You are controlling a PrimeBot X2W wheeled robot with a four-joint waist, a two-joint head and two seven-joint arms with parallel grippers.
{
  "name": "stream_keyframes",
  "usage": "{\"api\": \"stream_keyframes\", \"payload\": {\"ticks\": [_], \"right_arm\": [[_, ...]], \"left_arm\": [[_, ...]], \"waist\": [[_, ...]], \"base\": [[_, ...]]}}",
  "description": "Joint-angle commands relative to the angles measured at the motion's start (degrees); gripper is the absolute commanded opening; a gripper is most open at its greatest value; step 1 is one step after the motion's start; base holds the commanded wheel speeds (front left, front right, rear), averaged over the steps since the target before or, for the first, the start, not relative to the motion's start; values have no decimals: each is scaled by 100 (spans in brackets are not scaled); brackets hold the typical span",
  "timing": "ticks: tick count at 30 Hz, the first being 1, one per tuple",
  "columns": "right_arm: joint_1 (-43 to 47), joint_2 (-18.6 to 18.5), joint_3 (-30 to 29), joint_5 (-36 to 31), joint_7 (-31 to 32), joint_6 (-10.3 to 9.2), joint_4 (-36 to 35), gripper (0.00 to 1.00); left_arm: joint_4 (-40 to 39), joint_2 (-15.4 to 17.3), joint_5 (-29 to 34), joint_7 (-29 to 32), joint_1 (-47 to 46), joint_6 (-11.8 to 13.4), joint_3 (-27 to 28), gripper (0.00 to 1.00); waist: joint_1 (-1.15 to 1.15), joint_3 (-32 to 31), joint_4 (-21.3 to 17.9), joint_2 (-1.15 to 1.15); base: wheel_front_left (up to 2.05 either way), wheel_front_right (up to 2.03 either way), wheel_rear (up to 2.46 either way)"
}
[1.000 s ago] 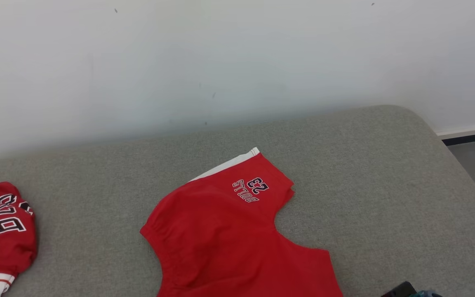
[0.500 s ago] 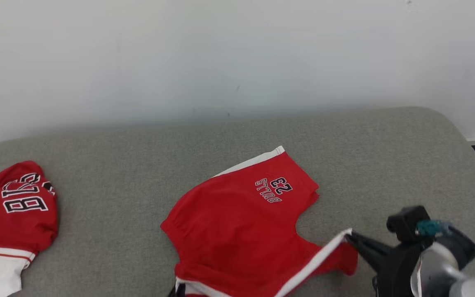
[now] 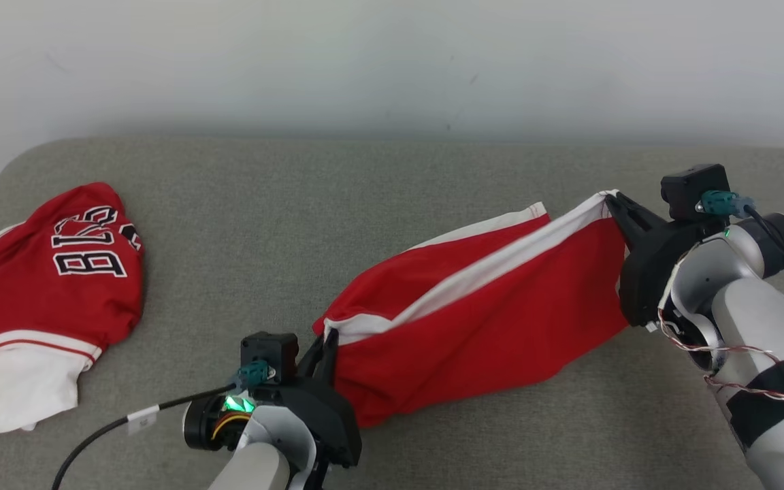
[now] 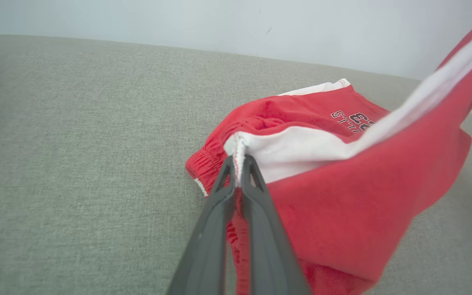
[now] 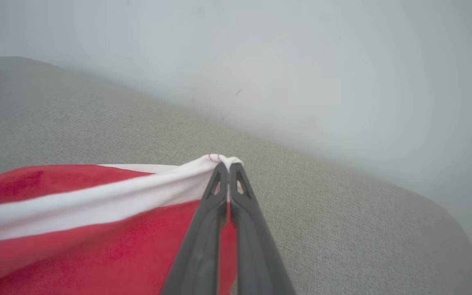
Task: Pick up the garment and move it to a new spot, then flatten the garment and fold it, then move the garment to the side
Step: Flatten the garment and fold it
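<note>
Shorts are up off the surface versus half a second ago: then they lay mostly flat, with both my pincers already on the white trim; now both arms have them lifted and stretched; the head camera has swung too, so the frame shift isn't the cloth moving. Left pincer is clamped on the white edge at the near-left end, seam pinched between the fingertips in the left wrist view; right pincer is clamped on the far-right corner of the white stripe and held higher. Red panel hangs between the two grips, white stripe running taut along the top; lower fold sags onto the grey padded surface; the part with the "23" print lies on it behind, per the left wrist view. Second red jersey with a white hem lies crumpled at far left, well apart; white wall behind.
</note>
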Motion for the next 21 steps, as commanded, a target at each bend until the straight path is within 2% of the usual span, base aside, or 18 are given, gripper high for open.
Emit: {"api": "stream_keyframes", "payload": {"ticks": [1, 10, 21], "right_arm": [[-181, 138, -58, -163, -164, -12, 335, 0], [-1074, 517, -290, -687, -900, -12, 1759, 0], [-1755, 725, -554, -1258, -1436, -12, 2929, 0]], "left_arm": [[117, -28, -68, 18, -176, 95, 23, 0], [579, -61, -496, -123, -906, 302, -98, 0], [980, -62, -1109, -391, -1621, 574, -633, 0]], "waist": [[-2, 407, 350, -1], [-2, 789, 464, -1], [-2, 981, 481, -1]], "base": [[0, 0, 0], [0, 0, 0], [0, 0, 0]]}}
